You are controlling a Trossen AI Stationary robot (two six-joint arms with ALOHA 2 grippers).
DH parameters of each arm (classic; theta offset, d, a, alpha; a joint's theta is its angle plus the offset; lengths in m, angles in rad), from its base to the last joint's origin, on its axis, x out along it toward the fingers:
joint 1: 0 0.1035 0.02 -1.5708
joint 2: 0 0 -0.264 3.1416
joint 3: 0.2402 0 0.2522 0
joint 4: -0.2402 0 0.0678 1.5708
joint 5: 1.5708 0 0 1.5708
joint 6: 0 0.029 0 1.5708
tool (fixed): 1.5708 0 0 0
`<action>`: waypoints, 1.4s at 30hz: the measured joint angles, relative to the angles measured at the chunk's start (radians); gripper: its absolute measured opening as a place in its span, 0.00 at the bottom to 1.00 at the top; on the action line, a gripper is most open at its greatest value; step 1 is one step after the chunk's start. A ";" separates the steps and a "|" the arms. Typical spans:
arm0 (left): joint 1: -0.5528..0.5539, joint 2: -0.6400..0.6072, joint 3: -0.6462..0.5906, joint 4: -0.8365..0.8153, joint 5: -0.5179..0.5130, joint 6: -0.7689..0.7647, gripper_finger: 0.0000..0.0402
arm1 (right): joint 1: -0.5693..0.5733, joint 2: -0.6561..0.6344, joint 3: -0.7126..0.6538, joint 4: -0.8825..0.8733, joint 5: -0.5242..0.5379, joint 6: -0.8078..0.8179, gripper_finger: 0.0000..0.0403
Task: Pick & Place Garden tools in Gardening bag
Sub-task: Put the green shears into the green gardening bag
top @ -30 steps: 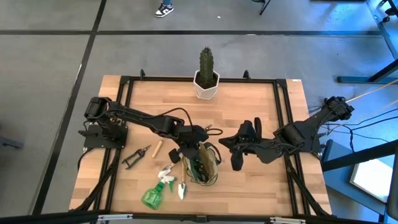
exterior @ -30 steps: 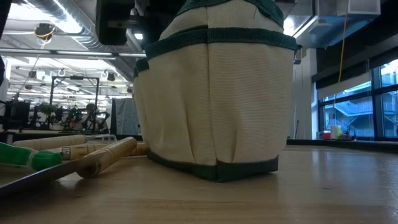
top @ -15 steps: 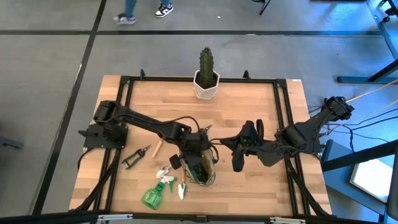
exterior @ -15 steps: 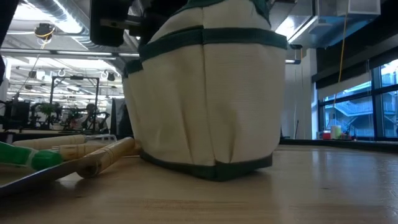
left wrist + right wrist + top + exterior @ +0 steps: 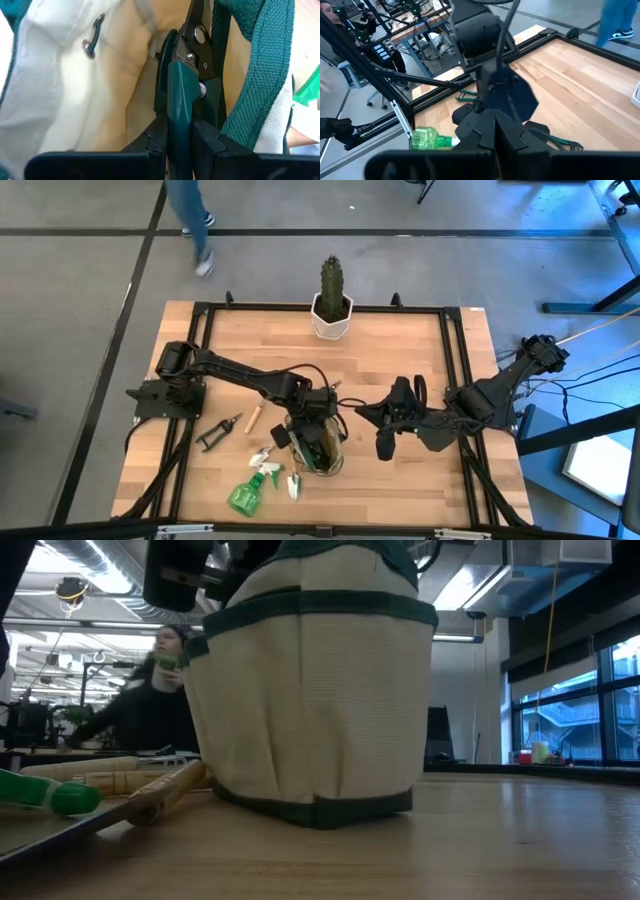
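The gardening bag [image 5: 318, 448], cream with green trim, stands on the table's near middle and fills the low view [image 5: 310, 710]. My left gripper [image 5: 308, 418] reaches down into its mouth, shut on pruning shears [image 5: 186, 60] with dark green handles. Their bolt and blades point into the bag's pale inside. My right gripper [image 5: 385, 442] hovers shut to the bag's right, holding nothing. Another pair of shears [image 5: 220, 430], a wooden handle [image 5: 254, 418], trowels [image 5: 270, 460] and a green spray bottle [image 5: 245, 495] lie on the table left of the bag. My left gripper pinches the shears' green handle [image 5: 179, 107] between its two fingers [image 5: 156, 142], just behind the pivot bolt [image 5: 200, 34]. The fingers come from above, slanting steeply down, and lie along the shears. The shears hang nose-down inside the bag beside its green strap [image 5: 260, 60]; their tips are hidden.
A cactus in a white pot [image 5: 332, 305] stands at the far edge. Wooden handles [image 5: 150, 785] and the spray bottle [image 5: 50, 795] lie close to the bag's left. A black frame [image 5: 455, 350] rims the table. A person [image 5: 195, 220] walks beyond the far side.
My left gripper has tipped more steeply downward and sunk a little into the bag with the shears. The bag has slid a short way along the table toward the left edge. My right gripper has kept its place, shut.
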 joint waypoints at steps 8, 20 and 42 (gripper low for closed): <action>-0.024 0.048 0.001 -0.025 -0.058 0.022 0.11 | 0.000 0.000 0.000 0.000 0.009 -0.025 0.00; -0.019 0.064 0.000 -0.047 -0.057 0.011 0.11 | 0.001 0.000 0.000 0.000 0.029 -0.046 0.00; -0.027 0.064 0.026 -0.091 -0.201 -0.193 0.39 | -0.006 0.000 0.000 0.000 0.038 -0.053 0.00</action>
